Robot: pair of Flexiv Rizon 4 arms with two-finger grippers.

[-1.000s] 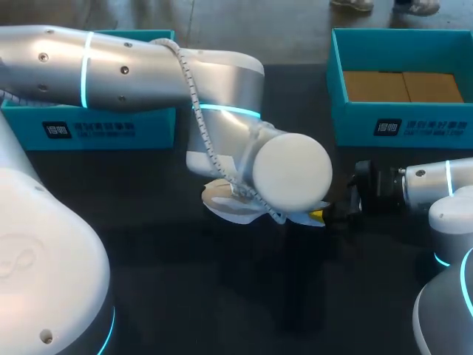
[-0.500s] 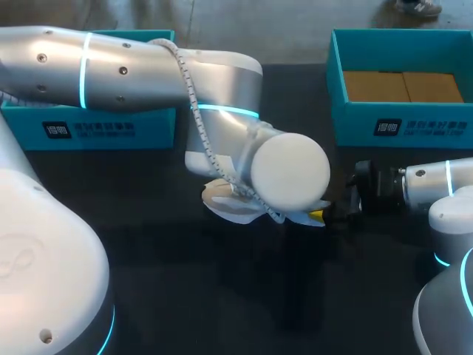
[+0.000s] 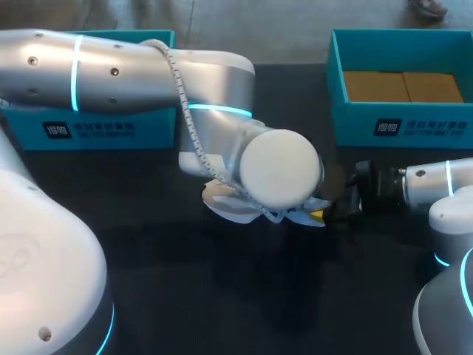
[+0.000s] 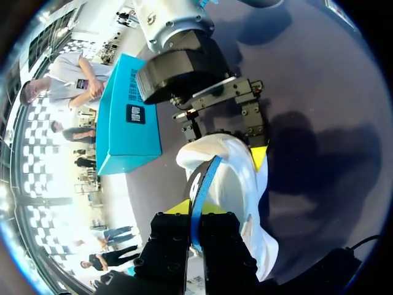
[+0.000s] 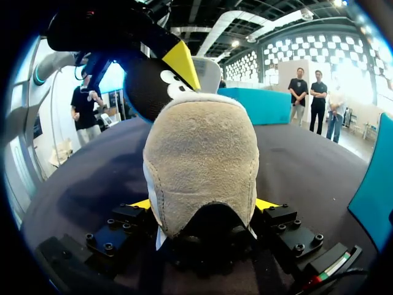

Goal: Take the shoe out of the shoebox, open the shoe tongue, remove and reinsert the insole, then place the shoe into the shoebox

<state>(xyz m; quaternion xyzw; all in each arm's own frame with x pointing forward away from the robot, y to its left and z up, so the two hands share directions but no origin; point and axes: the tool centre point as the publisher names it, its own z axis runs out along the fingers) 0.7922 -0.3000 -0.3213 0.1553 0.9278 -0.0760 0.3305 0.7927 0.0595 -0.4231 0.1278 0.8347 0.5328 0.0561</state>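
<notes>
A white and beige shoe (image 3: 225, 203) lies mid-table, mostly hidden under my left arm's wrist (image 3: 279, 168) in the head view. My right gripper (image 3: 325, 214) comes in from the right and is shut on the shoe's (image 5: 202, 160) end, a yellow tip on each side (image 5: 206, 206). In the left wrist view my left gripper (image 4: 195, 212) is shut on the black, blue-edged insole (image 4: 199, 184), which sticks up out of the shoe (image 4: 236, 184). The right wrist view shows the insole (image 5: 150, 86) raised above the shoe.
A teal shoebox (image 3: 403, 118) with a brown cardboard floor stands at the back right. A second teal box (image 3: 96, 129) sits at the back left, partly behind my left arm. The dark table (image 3: 222, 296) stretches in front of the shoe.
My left arm's wrist has shifted a little to the left and back. The shoe and my right arm have stayed where they were.
</notes>
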